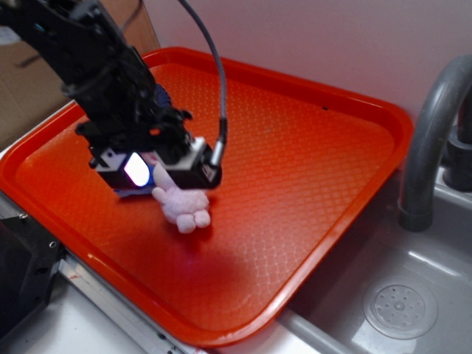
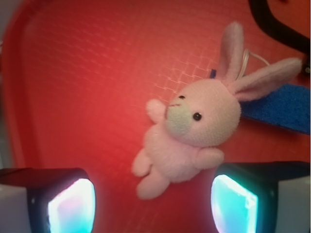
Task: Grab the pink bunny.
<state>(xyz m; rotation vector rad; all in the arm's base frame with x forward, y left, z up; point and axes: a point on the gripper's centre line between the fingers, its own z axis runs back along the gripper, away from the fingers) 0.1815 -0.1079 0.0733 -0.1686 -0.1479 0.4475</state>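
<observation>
**Operator:** State the location of the pink bunny [image 2: 194,133].

**Technician:** It lies flat on its back on the orange tray [image 1: 310,147], near the tray's middle, face up. The ears point away from the claw [image 2: 153,201]. A blue sponge brush [image 2: 284,107] lies just beside the ears.

**Operator:** Handling properties?

**Technician:** By appearance: light, soft, compressible plush. Not fragile. The fuzzy surface should resist slipping, though the body will deform under pressure. Recommended hold: across the round body, below the head. Avoid the ears and stubby limbs, which offer little bulk.

**Operator:** Arm pose and claw state?

**Technician:** The arm reaches down over the tray from the far left corner, wrist pointing steeply downward. The claw is spread wide and holds nothing. Its lit pads [image 2: 73,206] flank the bunny's legs, one on each side, apparently not touching it.
</observation>
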